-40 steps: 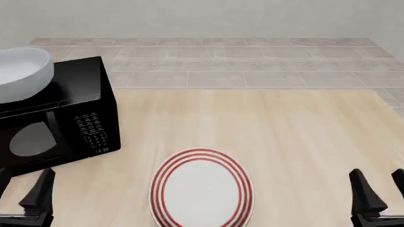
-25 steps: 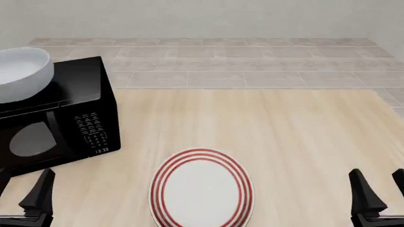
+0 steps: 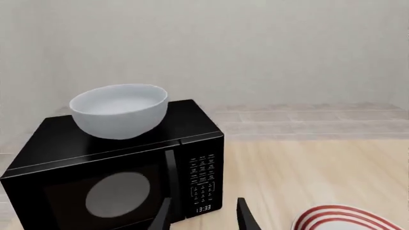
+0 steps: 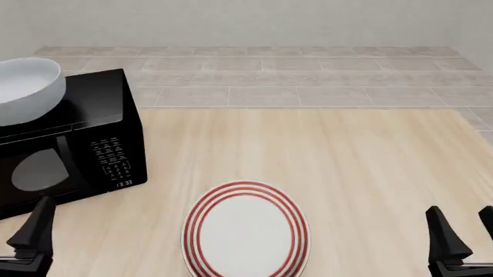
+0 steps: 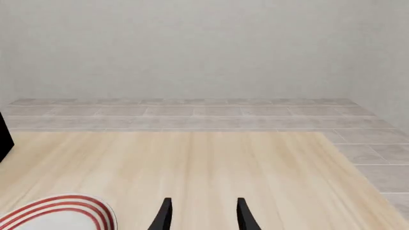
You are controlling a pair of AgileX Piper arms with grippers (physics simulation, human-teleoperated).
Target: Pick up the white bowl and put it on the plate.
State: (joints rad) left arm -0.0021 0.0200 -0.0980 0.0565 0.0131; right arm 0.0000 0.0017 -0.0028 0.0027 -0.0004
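We have the white bowl (image 4: 23, 91) sitting on top of the black microwave (image 4: 77, 144), ahead of and above our left tool (image 4: 23, 245), which hangs low over the near edge of the worktop (image 4: 347, 167) with its fingers parted and nothing between them. Our right tool (image 4: 462, 242) is far off to the other side, also spread and empty, so the left arm is plainly the nearer one. The bowl is round, so no long axis dictates the approach; the reach must go up and forward to its rim. The plate (image 4: 246, 231) lies flat on the worktop, off to the inner side of the left tool, between the two tools. In the left wrist view the microwave's clock appears to read 13:33, though its keypad labels are too small for us to make out
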